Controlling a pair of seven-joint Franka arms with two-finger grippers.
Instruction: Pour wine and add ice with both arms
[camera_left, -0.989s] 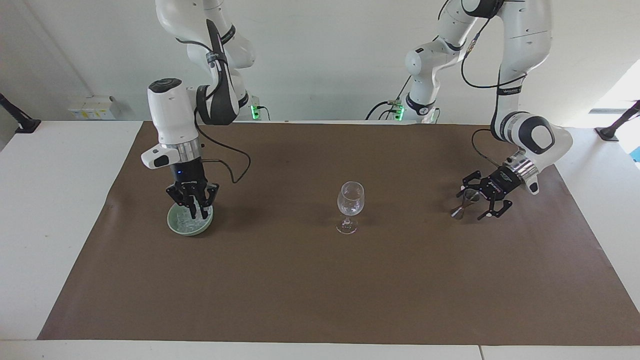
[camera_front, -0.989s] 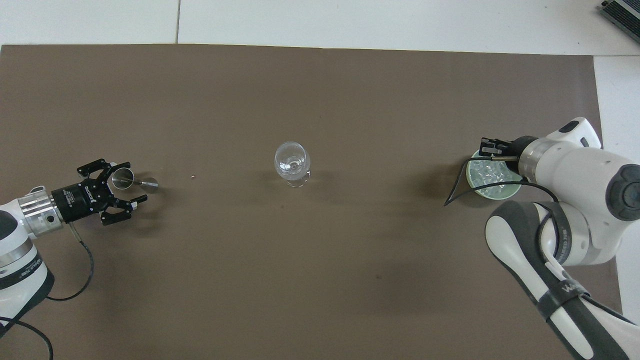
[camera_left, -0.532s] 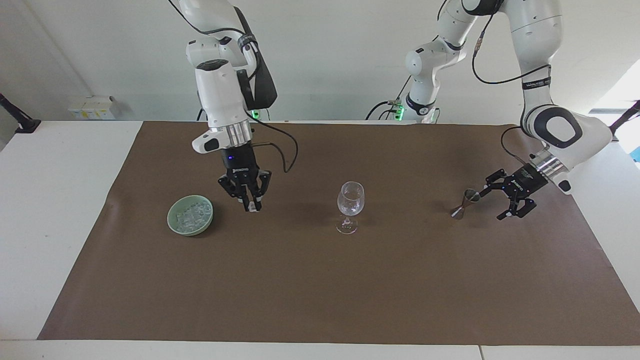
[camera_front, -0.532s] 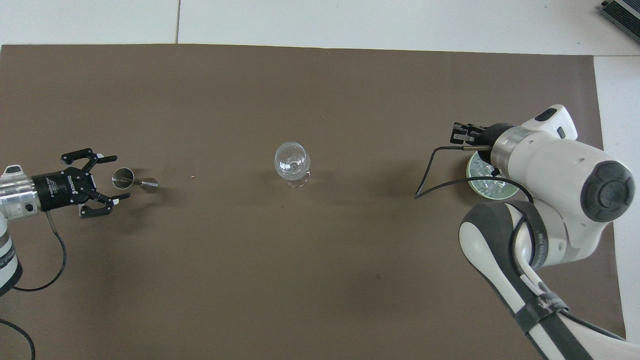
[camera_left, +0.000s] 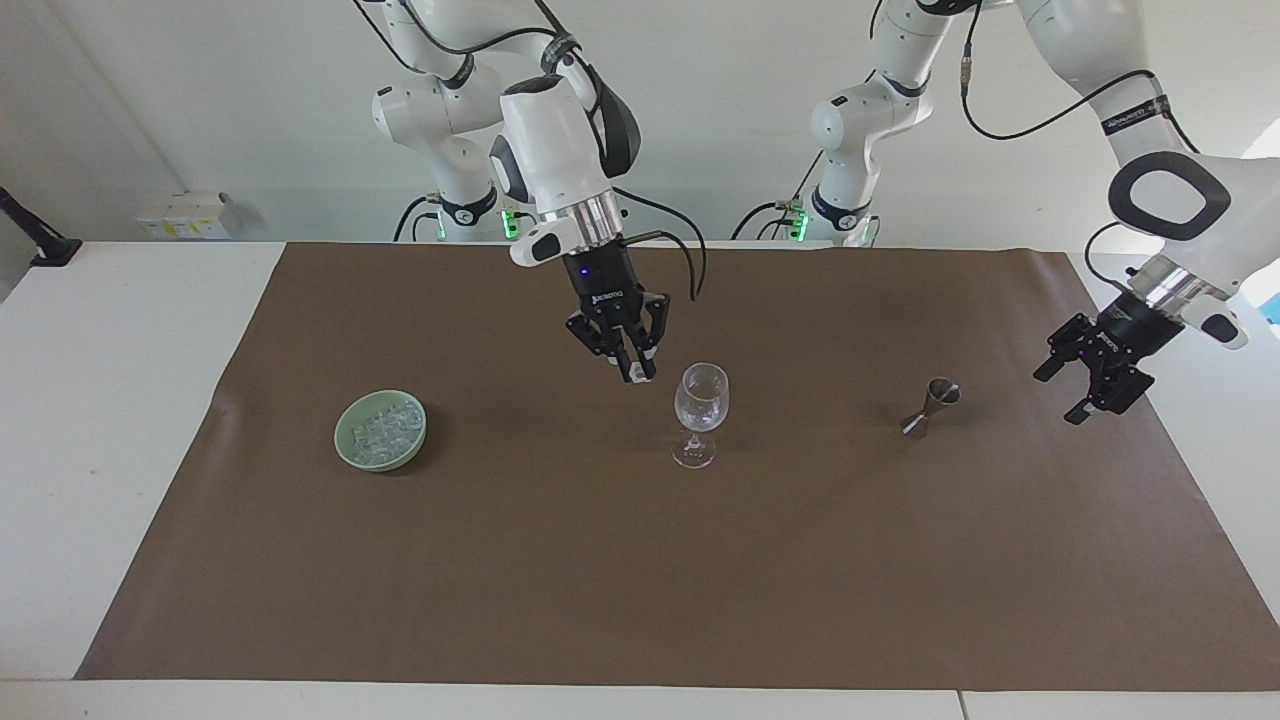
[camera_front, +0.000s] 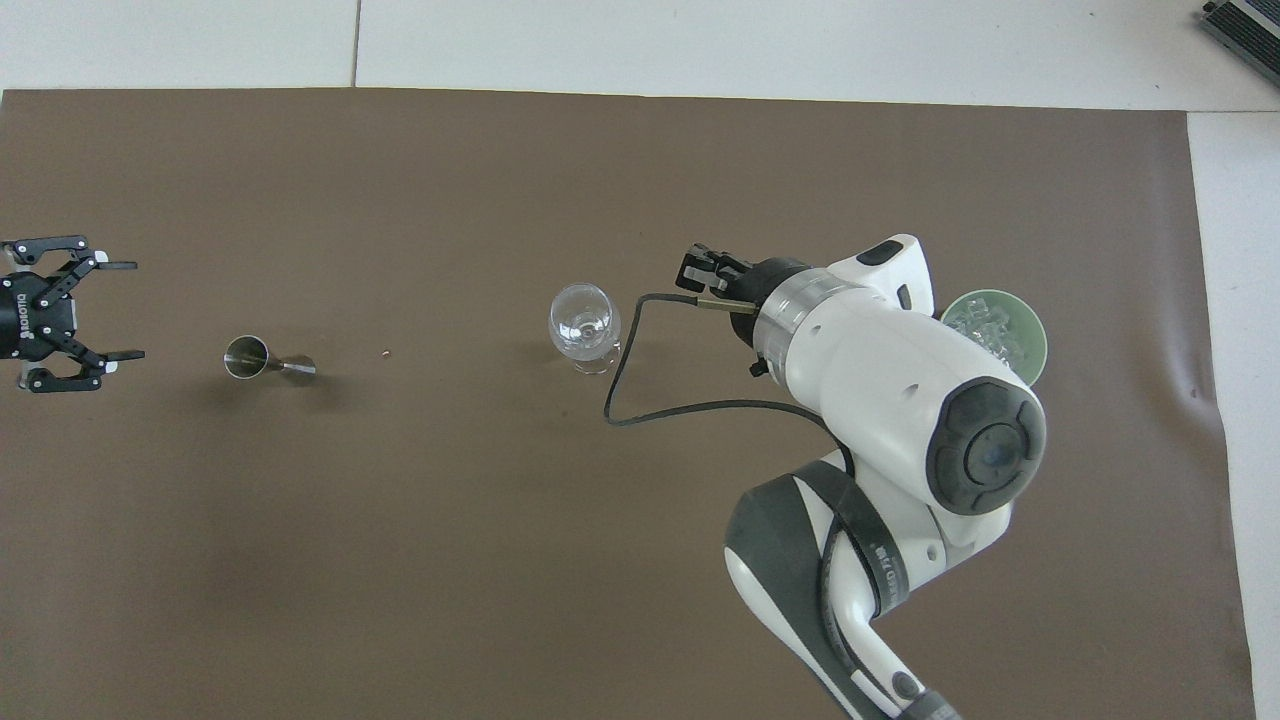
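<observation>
A small clear ice cube (camera_left: 639, 375) is pinched between the pressed-together fingertips of the right pincer (camera_left: 630, 368), which is held in the air just beside the rim of the clear stemmed wine glass (camera_left: 700, 400), on the side toward the right arm's end of the bench. The cube is not yet over the cup. The glass stands upright at the middle of the brown paper mat (camera_left: 640, 580). No coloured liquid is seen in it, and it cannot be told whether ice already lies inside.

More whitish cubes are left in the pale green round bowl (camera_left: 339, 436) toward the right arm's end. The small steel hourglass jigger (camera_left: 931, 407) is set down on the mat toward the left arm's end. The left pincer (camera_left: 1092, 384) is spread, holds nothing, and is kept well apart from the jigger, above the mat's edge.

The pouring is judged to be finished, and the ice step to be under way: the cube remains to be brought over the cup and released.
</observation>
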